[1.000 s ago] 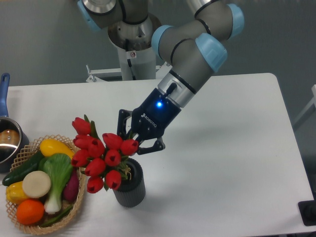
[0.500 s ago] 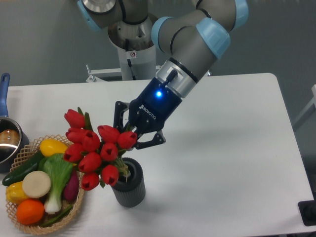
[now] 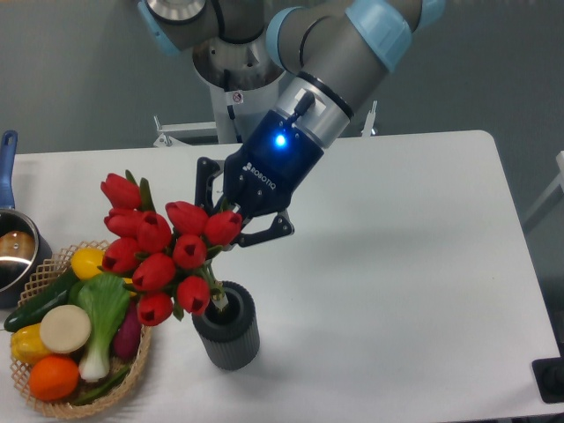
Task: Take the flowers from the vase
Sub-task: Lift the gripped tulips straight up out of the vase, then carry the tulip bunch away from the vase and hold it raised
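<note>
Above the vase, near the table's front, gripper clamped on the flowers (stems only just inside the mouth), liable to tip it if dragged sideways.

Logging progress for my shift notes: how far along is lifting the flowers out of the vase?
Done: the gripper is shut on the flowers. In hand: the bunch is raised and tilted, stem ends right at the vase mouth. Left: lift them fully clear.
</note>
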Robot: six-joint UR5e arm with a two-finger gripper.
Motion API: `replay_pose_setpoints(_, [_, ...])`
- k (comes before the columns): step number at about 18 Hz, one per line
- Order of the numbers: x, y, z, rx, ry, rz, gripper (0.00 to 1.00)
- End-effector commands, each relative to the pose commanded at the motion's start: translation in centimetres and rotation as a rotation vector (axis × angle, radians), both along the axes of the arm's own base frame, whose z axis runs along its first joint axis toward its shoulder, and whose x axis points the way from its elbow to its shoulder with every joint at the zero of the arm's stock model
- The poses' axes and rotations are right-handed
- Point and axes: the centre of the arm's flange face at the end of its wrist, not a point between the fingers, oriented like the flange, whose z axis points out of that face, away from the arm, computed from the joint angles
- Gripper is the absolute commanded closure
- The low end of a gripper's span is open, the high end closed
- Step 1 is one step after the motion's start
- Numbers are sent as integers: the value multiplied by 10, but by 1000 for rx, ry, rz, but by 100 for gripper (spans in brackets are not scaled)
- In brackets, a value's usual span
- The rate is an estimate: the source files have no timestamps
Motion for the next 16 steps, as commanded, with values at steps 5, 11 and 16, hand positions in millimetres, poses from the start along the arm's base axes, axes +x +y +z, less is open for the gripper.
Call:
replay_pose_setpoints(5, [-16,-14,8,-4,33,42,100])
replay_pose_setpoints(11, [-72,-60,3,-140,147,246,100])
replay_pose_setpoints(16, [-115,-106,-26,-329,331,337,100])
